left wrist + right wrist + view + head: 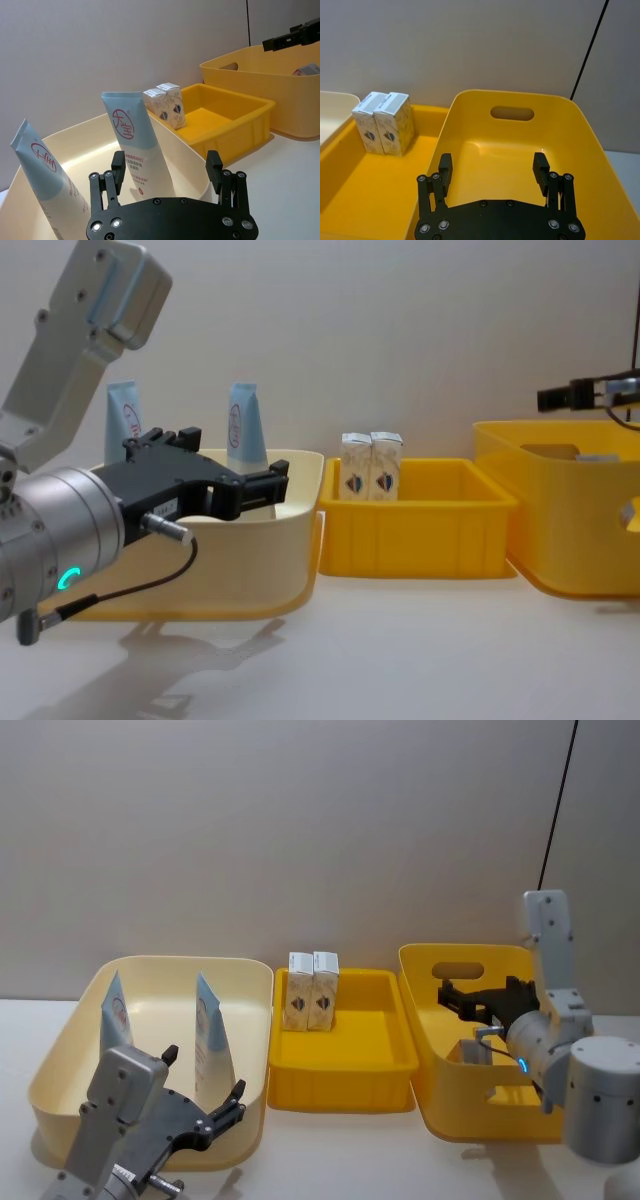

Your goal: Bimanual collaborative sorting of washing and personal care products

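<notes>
Two light-blue tubes with red script stand upright in the cream tub [60, 1050]: one tube [115, 1015] at its left, the other tube [210, 1030] nearer the middle. Two small white cartons [312, 990] stand side by side at the back of the yellow tray [340, 1085]. My left gripper [203, 1073] hovers open and empty over the tub's front, facing the nearer tube [132, 145]. Over the yellow basket [430, 1070], my right gripper [447, 998] is open and holds nothing; a small pale item lies in the basket below it.
The three containers stand in a row on a white table, tub left, tray [415, 530] middle, basket [560, 540] right, close to a grey wall. Bare tabletop [380, 650] lies in front of them. A black cable runs down the wall at the right.
</notes>
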Motion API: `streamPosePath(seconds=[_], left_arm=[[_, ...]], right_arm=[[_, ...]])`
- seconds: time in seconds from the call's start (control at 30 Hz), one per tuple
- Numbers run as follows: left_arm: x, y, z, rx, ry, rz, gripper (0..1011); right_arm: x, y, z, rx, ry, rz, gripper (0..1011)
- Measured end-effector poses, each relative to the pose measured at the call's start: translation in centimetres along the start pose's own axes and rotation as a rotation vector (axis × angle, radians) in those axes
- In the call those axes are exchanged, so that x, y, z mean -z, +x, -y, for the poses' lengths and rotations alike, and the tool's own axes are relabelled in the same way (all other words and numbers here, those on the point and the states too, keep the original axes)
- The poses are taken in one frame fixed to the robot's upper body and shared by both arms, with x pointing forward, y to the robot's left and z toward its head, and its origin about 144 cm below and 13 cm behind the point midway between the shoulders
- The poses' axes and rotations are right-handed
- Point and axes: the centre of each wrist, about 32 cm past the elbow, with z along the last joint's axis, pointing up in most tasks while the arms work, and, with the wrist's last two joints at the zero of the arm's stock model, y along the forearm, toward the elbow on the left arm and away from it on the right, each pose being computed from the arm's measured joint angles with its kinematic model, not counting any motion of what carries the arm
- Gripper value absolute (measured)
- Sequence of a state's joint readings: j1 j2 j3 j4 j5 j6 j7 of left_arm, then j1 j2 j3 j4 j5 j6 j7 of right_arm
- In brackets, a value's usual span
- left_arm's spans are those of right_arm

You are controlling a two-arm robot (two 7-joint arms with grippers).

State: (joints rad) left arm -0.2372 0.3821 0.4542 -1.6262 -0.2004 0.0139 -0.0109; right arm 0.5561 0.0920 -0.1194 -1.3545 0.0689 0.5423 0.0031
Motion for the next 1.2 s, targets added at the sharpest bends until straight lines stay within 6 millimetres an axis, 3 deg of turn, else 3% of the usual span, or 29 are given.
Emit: streamPosePath(seconds=[0.43, 1.2], left_arm=[[-0.1, 0.1, 0.2, 0.004, -0.001, 0.000, 1003], [-1.2, 0.8, 3.8, 0.007, 0.050, -0.007, 1003]], right_arm=[[0.7, -0.4, 2.1, -0.024, 0.165, 0.009, 1001], [1.7, -1.0, 5.7, -0.072, 0.442, 0.023, 1001]])
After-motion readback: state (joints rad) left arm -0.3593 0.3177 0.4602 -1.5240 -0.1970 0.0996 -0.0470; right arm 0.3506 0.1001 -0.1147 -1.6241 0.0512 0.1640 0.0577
